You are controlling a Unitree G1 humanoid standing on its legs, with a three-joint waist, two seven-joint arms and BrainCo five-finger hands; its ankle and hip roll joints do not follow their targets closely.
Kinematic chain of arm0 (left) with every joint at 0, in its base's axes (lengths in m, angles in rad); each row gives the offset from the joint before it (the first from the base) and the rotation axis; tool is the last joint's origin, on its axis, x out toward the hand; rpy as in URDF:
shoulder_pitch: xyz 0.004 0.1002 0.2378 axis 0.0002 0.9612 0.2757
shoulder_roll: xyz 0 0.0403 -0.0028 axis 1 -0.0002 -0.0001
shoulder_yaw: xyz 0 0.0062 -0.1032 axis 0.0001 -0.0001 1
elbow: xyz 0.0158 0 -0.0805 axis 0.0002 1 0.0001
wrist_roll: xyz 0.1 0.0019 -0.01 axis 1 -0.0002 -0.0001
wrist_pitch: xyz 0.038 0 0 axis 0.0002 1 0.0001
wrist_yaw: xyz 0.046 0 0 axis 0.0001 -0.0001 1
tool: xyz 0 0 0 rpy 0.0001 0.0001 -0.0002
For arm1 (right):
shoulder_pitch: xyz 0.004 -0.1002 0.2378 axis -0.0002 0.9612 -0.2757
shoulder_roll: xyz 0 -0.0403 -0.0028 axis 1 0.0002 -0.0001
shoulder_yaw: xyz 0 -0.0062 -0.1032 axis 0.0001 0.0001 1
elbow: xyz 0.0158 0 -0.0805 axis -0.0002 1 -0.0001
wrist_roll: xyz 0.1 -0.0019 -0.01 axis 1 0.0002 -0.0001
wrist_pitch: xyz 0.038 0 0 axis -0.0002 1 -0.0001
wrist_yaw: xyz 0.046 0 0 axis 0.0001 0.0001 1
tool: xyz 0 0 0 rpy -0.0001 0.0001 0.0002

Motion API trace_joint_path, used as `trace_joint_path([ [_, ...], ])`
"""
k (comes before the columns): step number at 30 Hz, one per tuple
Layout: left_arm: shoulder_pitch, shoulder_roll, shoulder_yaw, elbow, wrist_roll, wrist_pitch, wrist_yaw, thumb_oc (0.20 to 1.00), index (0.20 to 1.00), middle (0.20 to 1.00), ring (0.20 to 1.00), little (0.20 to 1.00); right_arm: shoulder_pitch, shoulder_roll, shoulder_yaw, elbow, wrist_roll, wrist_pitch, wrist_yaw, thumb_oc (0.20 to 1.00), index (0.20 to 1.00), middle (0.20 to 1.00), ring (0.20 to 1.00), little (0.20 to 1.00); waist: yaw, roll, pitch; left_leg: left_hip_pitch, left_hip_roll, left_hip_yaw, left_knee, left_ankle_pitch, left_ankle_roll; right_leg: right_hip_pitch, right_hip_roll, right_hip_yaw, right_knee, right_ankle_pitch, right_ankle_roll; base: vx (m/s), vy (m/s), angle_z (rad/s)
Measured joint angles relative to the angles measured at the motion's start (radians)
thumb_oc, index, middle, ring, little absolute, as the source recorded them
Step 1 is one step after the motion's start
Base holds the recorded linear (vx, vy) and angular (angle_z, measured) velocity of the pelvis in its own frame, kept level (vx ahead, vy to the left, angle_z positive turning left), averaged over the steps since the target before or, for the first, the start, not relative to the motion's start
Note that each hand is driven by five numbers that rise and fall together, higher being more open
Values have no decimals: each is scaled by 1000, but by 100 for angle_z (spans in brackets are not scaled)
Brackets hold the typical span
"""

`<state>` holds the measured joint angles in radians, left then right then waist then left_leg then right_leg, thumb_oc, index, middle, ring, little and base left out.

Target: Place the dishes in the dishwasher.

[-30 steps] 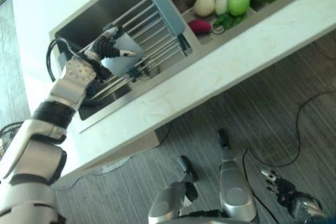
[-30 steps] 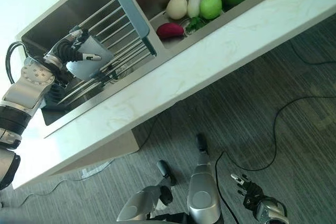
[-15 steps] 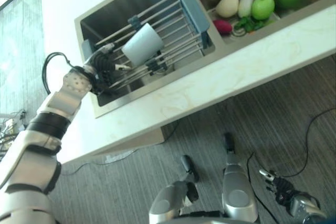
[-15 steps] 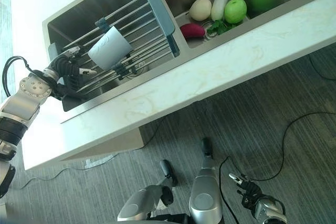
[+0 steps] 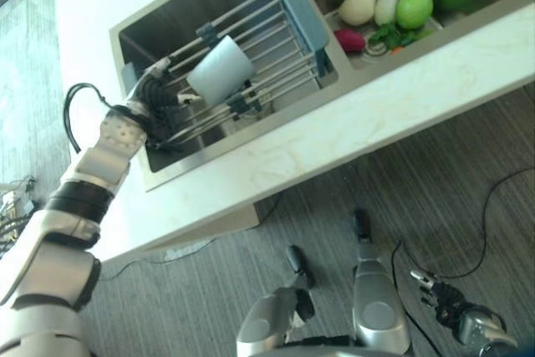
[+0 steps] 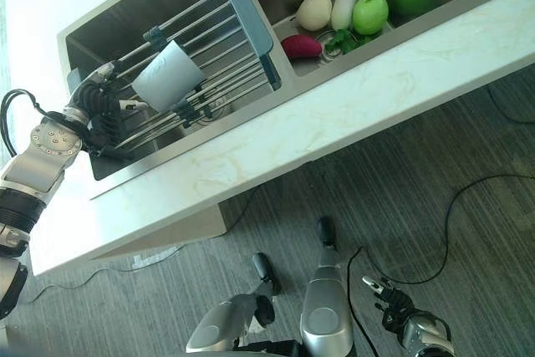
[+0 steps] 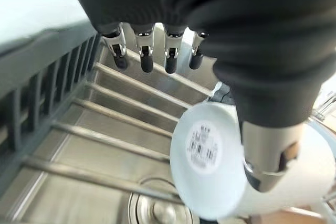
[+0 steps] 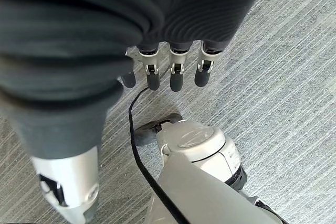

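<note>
Left eye view: steel double sink point(image 5: 167, 18) set in a pale marble counter point(image 5: 351, 123). A white cup point(image 5: 219, 73) lies on its side on the bar rack point(image 5: 276, 48) across the sink's left basin. Left hand point(image 5: 159, 102) sits just beside the cup at the rack's end, fingers loose, not around it. Veg point(image 5: 393, 10) is in the sink's other basin.

Right eye view: right hand point(image 6: 393, 305) hangs low over grey floor point(image 6: 468, 123), well apart from the sink.

Left wrist view: fingers point(image 7: 147, 59) straight, released; cup base faces the camera, thumb point(image 7: 268, 156) in front of the cup.

Right wrist view: fingers point(image 8: 176, 77) relaxed, holding nothing
</note>
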<state>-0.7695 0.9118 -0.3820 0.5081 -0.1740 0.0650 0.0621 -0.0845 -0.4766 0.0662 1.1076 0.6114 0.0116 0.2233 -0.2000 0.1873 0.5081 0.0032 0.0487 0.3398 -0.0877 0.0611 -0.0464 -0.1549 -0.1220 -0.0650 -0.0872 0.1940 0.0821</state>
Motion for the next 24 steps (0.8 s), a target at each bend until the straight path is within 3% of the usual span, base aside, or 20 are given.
trace_joint_path([
  [24,-26,3,-6,-151,-39,30,-22,1000,1000,1000,1000,1000,0,2,-3,-18,0,1,4,1000,1000,1000,1000,1000,-23,0,2,-5,-1,14,0,0,0,-12,0,10,0,-1,1,1,0,-1],
])
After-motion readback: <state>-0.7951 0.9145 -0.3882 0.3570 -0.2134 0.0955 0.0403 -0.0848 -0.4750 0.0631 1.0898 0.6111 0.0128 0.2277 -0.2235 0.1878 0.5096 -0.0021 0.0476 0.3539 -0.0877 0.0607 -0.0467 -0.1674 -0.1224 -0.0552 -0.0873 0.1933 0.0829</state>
